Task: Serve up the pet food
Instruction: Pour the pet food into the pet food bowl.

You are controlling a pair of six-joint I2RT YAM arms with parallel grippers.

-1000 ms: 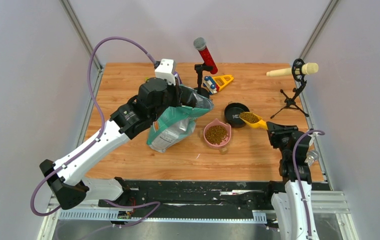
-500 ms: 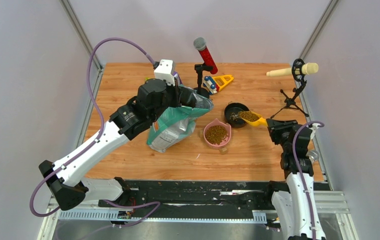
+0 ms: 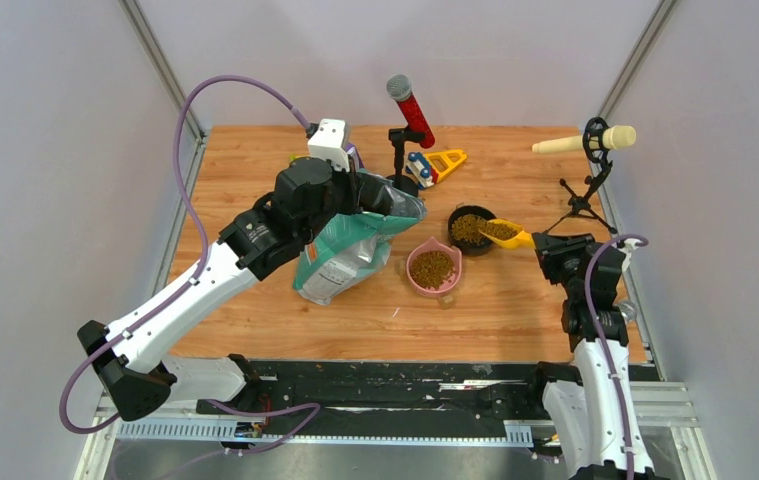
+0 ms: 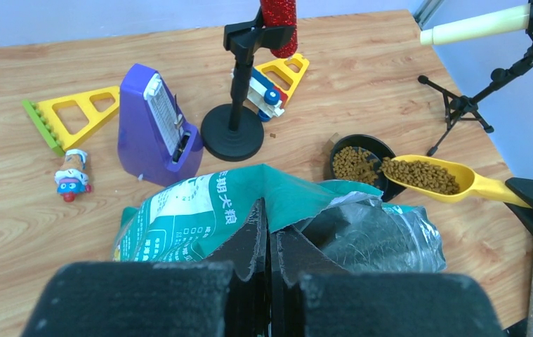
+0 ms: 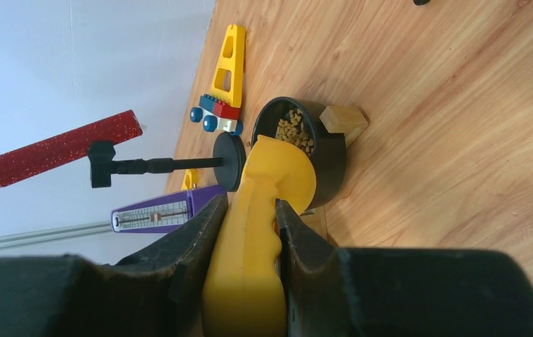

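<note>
A: From overhead, where is the pet food [image 3: 468,228]?
B: In the black bowl [image 3: 467,249], just far-right of the pink bowl [image 3: 411,270], which also holds some. More lies in the yellow scoop [image 3: 521,240], tipped over the black bowl's right rim. The right gripper [image 3: 541,247] is clamped on its handle.
A: And the left gripper [image 3: 373,198]?
B: Pinching the top of the teal bag [image 3: 347,252], which stands left of the bowls.
A: Its wrist camera?
B: Fingers [image 4: 246,242] are pressed together on the bag's folded rim, and silver lining shows in the mouth. A purple metronome [image 4: 152,126] stands beyond.
A: The right wrist?
B: Both fingers [image 5: 193,239] squeeze the scoop's handle. Its tip overhangs the black bowl, with pet food visible inside. A wooden block [image 5: 344,119] sits just beside that bowl.
</note>
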